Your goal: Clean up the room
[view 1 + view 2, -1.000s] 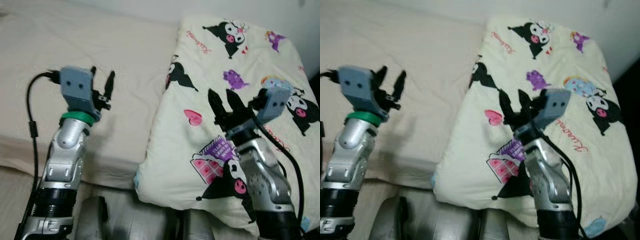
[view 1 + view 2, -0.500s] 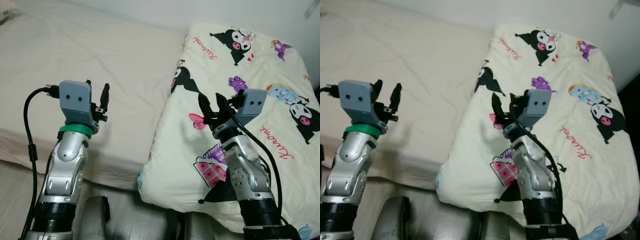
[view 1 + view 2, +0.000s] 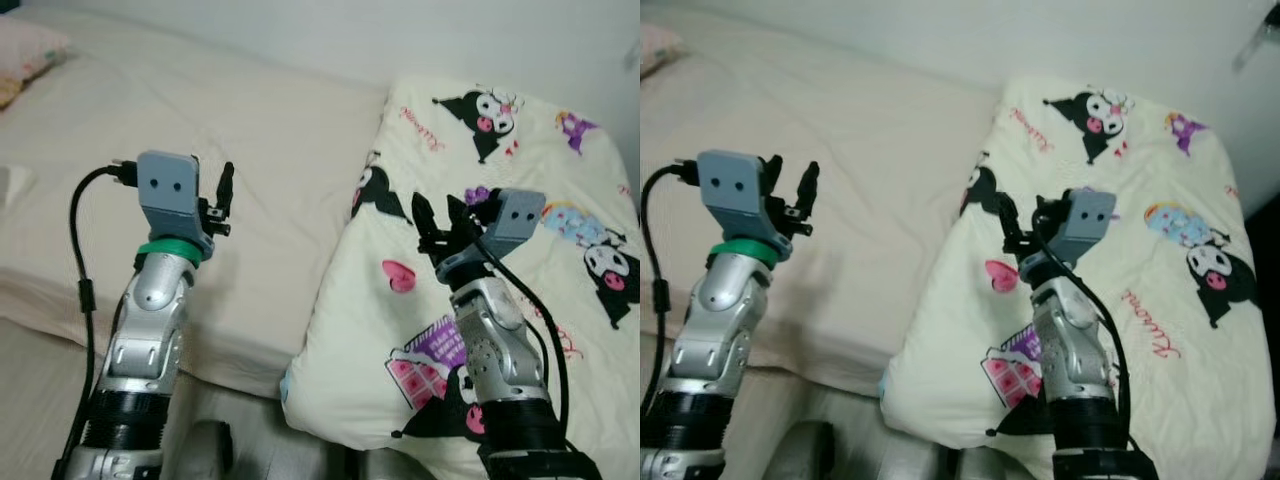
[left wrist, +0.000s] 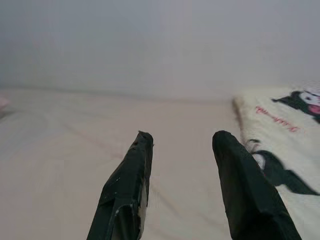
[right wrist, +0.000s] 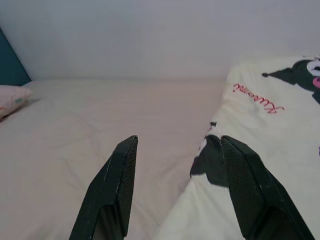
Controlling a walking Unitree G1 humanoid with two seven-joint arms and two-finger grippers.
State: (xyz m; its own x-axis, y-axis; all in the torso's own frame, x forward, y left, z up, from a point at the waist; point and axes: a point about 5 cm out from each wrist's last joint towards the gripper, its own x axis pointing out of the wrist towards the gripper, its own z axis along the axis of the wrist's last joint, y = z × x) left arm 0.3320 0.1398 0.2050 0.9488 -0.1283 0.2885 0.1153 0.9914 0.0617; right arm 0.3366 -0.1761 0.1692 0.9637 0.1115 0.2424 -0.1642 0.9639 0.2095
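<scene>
A folded cream quilt (image 3: 520, 170) printed with black cartoon figures lies on the right part of a bed with a beige sheet (image 3: 200, 140). My right gripper (image 3: 440, 214) is raised above the quilt's left part, open and holding nothing. Over the beige sheet, left of the quilt, my left gripper (image 3: 222, 185) is also raised and open with nothing between its fingers. In the right wrist view the quilt's edge (image 5: 260, 125) lies just past the fingertips (image 5: 127, 145). The left wrist view looks over the sheet (image 4: 75, 130) toward the wall.
A pink pillow (image 3: 30, 55) lies at the bed's far left end. A pale wall (image 3: 400, 40) runs behind the bed. The bed's front edge (image 3: 230, 375) drops off just before my arms.
The camera has shifted, so the scene sits lower and further right. Both arms stay raised with fingers open; the right gripper has risen and drawn back a little over the quilt.
</scene>
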